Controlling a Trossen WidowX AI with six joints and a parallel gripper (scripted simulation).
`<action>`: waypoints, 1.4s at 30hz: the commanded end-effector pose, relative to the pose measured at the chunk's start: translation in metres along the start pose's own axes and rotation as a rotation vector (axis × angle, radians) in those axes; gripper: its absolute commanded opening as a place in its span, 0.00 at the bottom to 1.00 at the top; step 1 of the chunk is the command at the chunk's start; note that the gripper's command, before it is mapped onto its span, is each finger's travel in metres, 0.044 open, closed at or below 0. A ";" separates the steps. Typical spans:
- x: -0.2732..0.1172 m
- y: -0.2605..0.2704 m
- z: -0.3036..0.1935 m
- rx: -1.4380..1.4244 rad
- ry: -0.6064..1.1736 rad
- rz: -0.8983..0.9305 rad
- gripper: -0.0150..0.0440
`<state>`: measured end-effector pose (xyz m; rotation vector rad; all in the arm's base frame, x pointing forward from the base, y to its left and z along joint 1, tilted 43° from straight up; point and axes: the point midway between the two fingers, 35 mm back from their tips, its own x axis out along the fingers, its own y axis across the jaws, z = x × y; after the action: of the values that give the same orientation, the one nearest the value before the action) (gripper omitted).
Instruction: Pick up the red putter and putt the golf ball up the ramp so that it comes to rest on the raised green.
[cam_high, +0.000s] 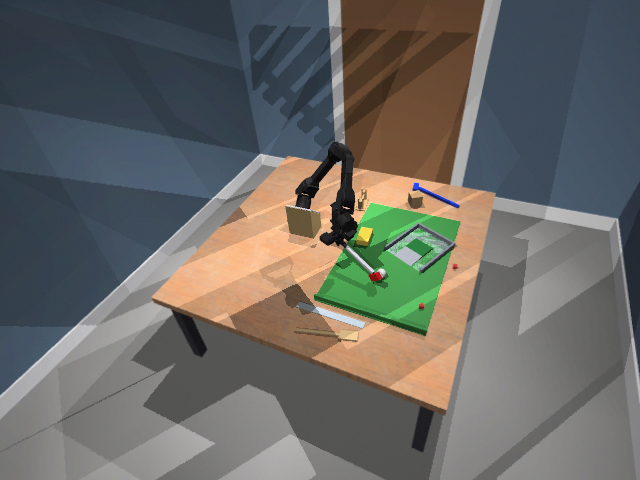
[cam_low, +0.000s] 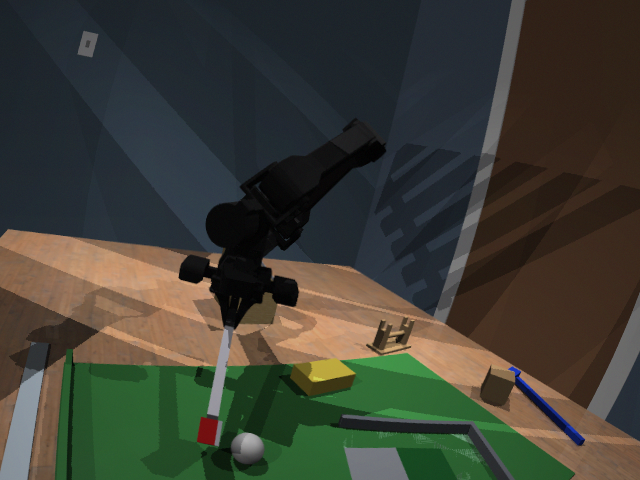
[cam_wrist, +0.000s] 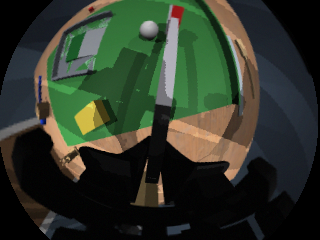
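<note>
The fingers (cam_low: 233, 319) are clamped on the top end of the putter (cam_low: 219, 382), whose grey shaft slants down from them to a red head. That head sits just beside the white golf ball (cam_low: 247, 447) on the green mat (cam_high: 408, 304), toward the worktop's (cam_high: 248, 258) right edge.

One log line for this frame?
hand: shut on red-headed grey putter | head: beside white golf ball | ball: on green mat

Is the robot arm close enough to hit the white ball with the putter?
Probably yes. The gripper holds the putter, whose red head sits right beside the ball, nothing between them.
</note>
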<state>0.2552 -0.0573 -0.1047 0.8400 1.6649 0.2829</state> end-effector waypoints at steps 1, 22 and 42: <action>0.008 0.001 -0.001 0.005 -0.001 0.008 0.25; 0.012 -0.018 -0.001 0.003 -0.001 0.004 0.25; 0.011 0.018 0.004 0.012 -0.004 0.002 0.25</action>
<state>0.2474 -0.0602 -0.1245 0.8581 1.6736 0.2630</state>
